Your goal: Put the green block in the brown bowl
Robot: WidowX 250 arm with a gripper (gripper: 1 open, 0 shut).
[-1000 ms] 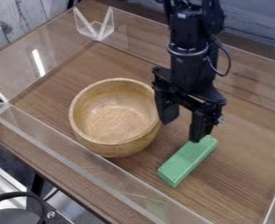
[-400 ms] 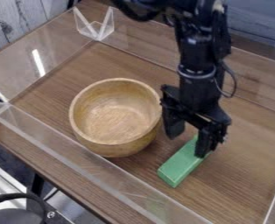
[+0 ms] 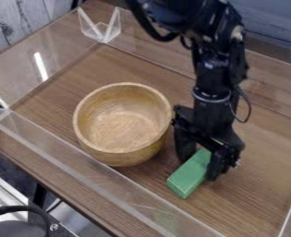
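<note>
The green block (image 3: 189, 175) lies flat on the wooden table, just right of and in front of the brown bowl (image 3: 120, 121). The bowl is round, tan wood, and has nothing in it. My gripper (image 3: 203, 155) has come straight down over the block's far end. Its black fingers (image 3: 222, 157) stand open, one on each side of that end, low near the table. The far part of the block is hidden behind the fingers. I see no squeeze on the block.
Clear acrylic walls (image 3: 61, 194) ring the wooden tabletop (image 3: 259, 139). A small clear holder (image 3: 101, 26) stands at the back left corner. The arm (image 3: 210, 56) rises above the gripper toward the back.
The gripper has moved right and down, from above the bowl's right rim to straddling the block's far end. The jaws stayed open. Bowl and block have not moved.
</note>
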